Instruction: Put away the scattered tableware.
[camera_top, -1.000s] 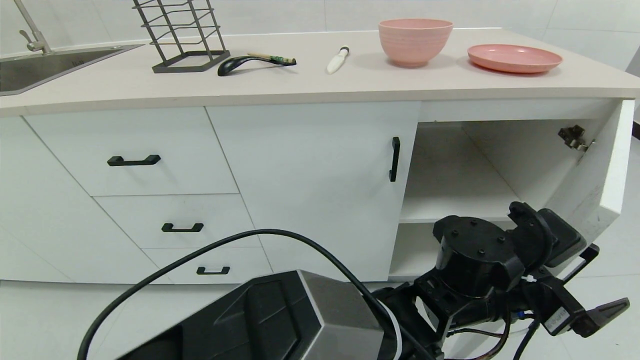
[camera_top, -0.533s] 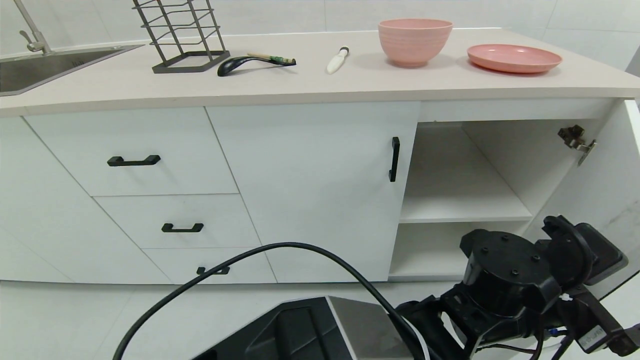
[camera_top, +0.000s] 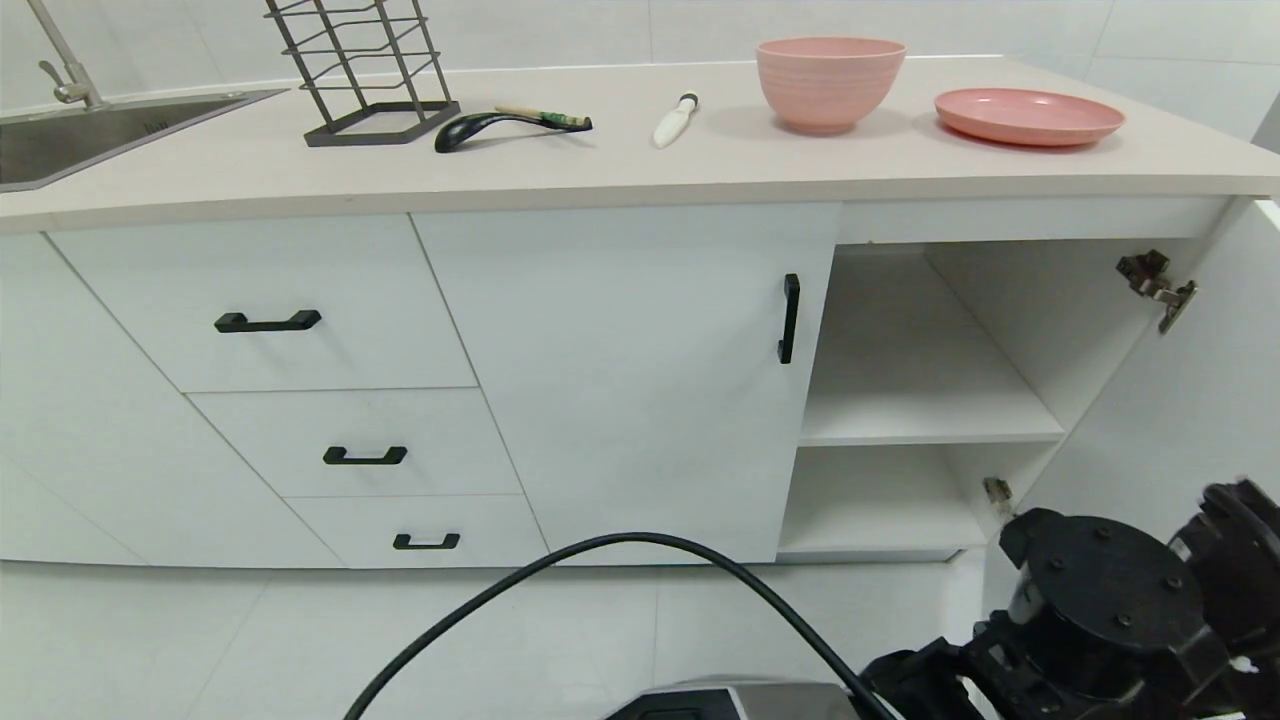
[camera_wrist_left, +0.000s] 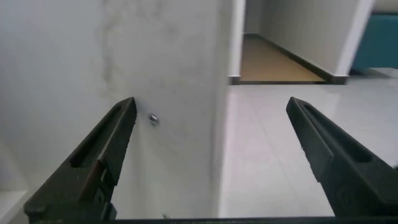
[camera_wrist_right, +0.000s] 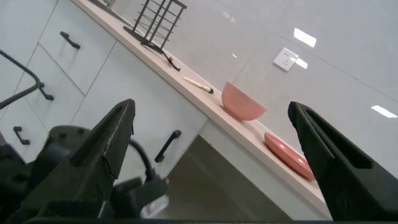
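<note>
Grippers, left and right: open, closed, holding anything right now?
Left gripper: open, holding nothing.
Right gripper: open, holding nothing.

A pink bowl (camera_top: 830, 82) stands upright on the bench (camera_top: 600, 170). A flat pink plate (camera_top: 1029, 115) lies at its 3 o'clock, and a white utensil (camera_top: 675, 120) and a black spoon (camera_top: 458, 134) at its 9.
</note>
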